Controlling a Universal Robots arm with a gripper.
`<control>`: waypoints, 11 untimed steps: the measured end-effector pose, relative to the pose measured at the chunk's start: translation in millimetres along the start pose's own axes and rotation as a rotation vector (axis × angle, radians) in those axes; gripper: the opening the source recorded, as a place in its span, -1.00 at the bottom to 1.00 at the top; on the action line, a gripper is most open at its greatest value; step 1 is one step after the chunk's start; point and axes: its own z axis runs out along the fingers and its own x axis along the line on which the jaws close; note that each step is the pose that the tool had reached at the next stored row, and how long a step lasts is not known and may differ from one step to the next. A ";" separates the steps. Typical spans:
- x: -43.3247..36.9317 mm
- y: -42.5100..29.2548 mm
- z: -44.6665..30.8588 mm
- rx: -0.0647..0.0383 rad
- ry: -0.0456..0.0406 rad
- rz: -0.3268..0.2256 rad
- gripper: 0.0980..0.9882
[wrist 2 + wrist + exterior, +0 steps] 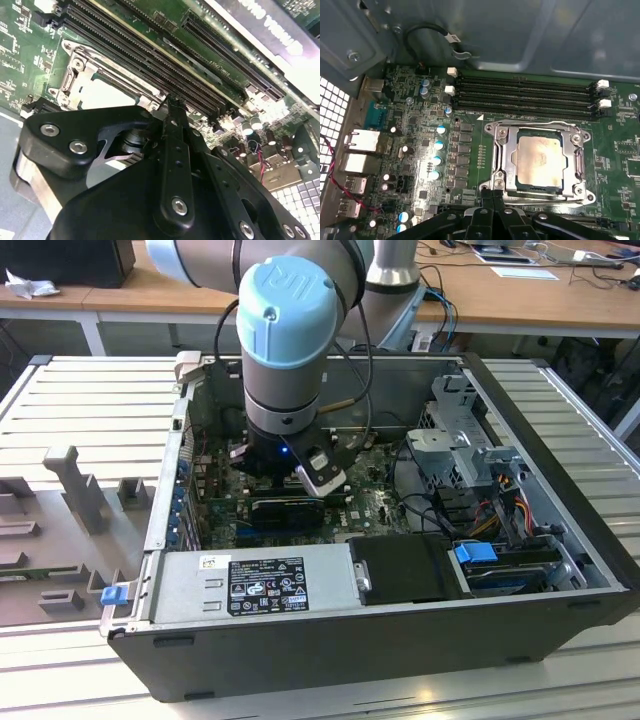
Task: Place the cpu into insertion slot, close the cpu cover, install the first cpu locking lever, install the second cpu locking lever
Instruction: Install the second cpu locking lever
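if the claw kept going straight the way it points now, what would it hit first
Most likely the near edge of the cpu cover, closed over the cpu; the claw, fingertips together, sits right at that edge. Depth is unclear.

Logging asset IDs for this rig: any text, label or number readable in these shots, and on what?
No text can be quoted reliably.
White-and-black label on the grey metal power supply box: print too small.
White lettering on the long black card: cropped and inverted, unreadable.
White silkscreen on the green motherboard: too small.
Pale silver-grey square cpu: no legible markings.
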 end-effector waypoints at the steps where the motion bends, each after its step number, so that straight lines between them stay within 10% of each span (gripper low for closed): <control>1: 0.6 -1.2 2.6 -0.004 -0.0001 0.000 -0.98; 11: 2.5 -3.0 9.2 -0.053 -0.0044 -0.001 -0.98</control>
